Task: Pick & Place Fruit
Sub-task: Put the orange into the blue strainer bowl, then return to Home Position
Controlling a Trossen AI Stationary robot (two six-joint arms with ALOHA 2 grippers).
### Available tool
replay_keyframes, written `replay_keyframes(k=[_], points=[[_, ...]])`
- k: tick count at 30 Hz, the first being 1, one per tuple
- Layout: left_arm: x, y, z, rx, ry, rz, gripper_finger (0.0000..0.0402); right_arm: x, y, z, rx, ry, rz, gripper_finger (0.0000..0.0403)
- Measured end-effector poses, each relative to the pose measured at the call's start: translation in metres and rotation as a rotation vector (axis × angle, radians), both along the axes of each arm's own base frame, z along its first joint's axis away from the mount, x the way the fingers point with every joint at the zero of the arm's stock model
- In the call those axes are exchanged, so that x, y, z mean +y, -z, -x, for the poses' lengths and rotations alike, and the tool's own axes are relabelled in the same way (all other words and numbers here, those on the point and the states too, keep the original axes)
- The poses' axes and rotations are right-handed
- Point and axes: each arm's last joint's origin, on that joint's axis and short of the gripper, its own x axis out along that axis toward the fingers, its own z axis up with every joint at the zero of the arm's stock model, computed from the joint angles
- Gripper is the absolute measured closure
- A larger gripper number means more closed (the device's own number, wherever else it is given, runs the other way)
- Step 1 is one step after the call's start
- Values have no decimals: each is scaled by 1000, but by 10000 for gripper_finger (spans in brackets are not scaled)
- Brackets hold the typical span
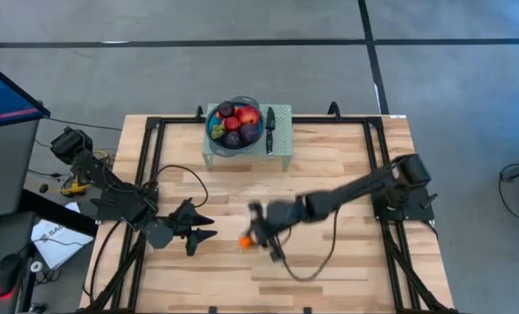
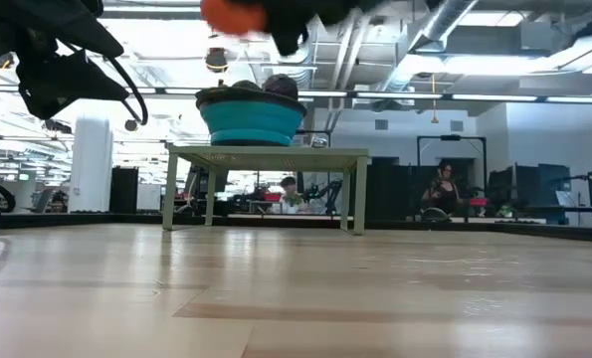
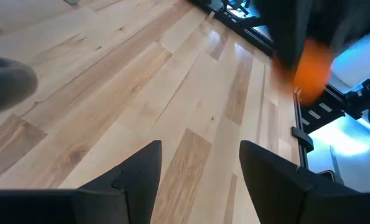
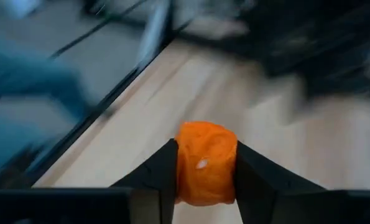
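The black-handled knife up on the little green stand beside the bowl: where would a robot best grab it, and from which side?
Probably by the handle, from straight above. The knife lies flat on the green stand, right of the blue bowl. Which end is the handle cannot be told. The bowl crowds one side, so jaws should straddle it across its width.

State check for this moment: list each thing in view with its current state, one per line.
Right gripper: shut on the small orange fruit, held above the wooden table.
Left gripper: open, empty.
Round blue bowl: on the small green stand, full of fruit.
Black-handled knife: lying on the stand beside the bowl.
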Motion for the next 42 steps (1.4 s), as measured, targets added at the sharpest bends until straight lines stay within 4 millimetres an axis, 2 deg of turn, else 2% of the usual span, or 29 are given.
replay_keyframes(k=[4,6,9,13,17,20,23,36,42], points=[[0,0,0,1,2,-4,192,-58,-60,-8,-125,191,-14,282],[0,0,0,-1,4,-13,192,-89,-77,-13,-135,272,-6,284],[0,0,0,-6,-3,-27,192,-136,-93,-25,-180,383,7,285],[0,0,0,-7,-6,-28,192,-189,-115,-31,-253,536,-21,282],[0,-1,0,-8,-6,-28,192,-226,-120,-27,-205,648,-60,277],[0,-1,0,-10,-5,-31,192,-240,-118,-23,-177,702,-113,269],[0,-1,0,-13,-4,-31,192,-247,-108,-26,-141,719,-115,256],[0,-2,-1,-20,-9,-28,192,-256,-107,-23,-133,739,-109,167],[0,-2,-1,-20,-8,-28,192,-254,-113,-18,-137,732,-90,163]])
